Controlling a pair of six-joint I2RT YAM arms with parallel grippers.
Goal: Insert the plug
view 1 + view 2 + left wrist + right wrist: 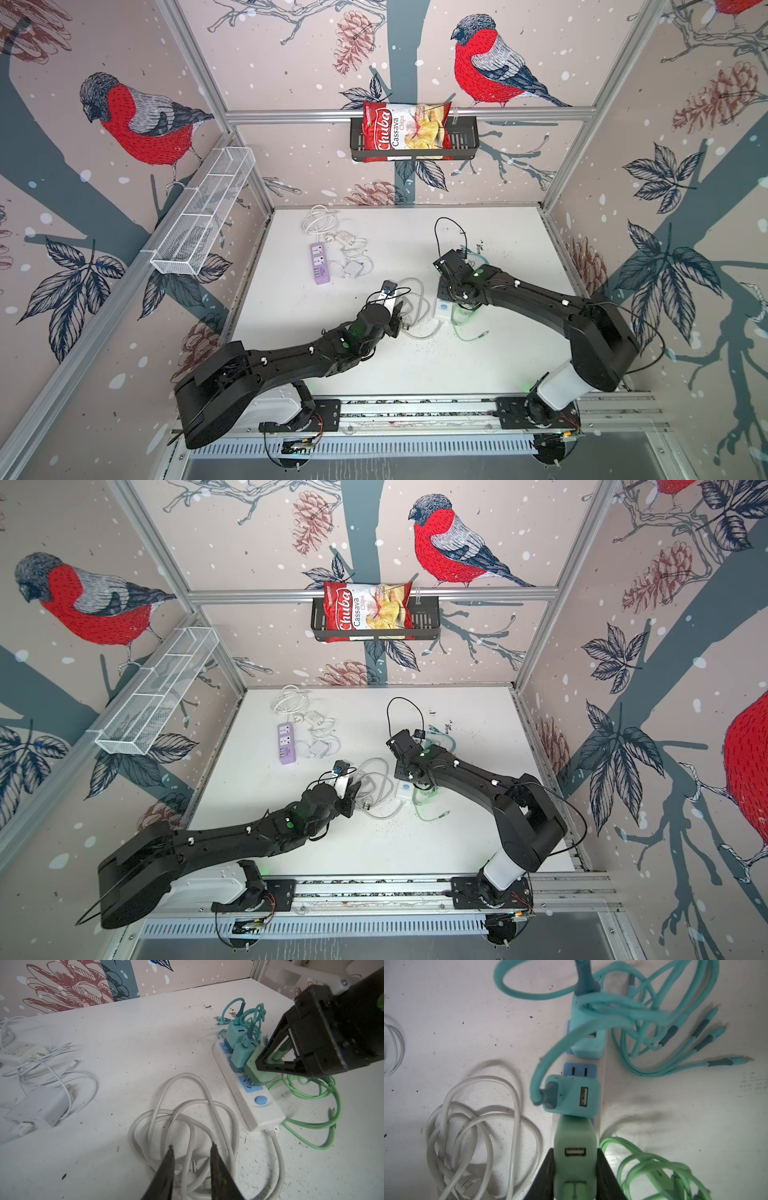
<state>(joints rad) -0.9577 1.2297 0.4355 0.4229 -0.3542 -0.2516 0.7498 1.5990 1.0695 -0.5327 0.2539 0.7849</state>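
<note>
The light green plug (575, 1136) is a USB charger block with a green cable, and my right gripper (575, 1148) is shut on its sides. It stands tilted over a blue socket of the white power strip (259, 1113), touching the nearer of two teal chargers (571, 1095) plugged into the strip. Its prongs are hidden, so I cannot tell how deep they sit. In both top views the right wrist covers the plug above the strip (442, 309). My left gripper (191, 1145) hovers over the strip's coiled white cable (187, 1118), jaws apart, gripping nothing.
A purple power strip (319, 264) and white chargers (39, 1107) with thin cables lie at the back left. Loose green cable (311, 1093) curls beside the white strip. A chips bag (405, 133) sits in a black wall basket; a white wire basket (203, 212) hangs on the left.
</note>
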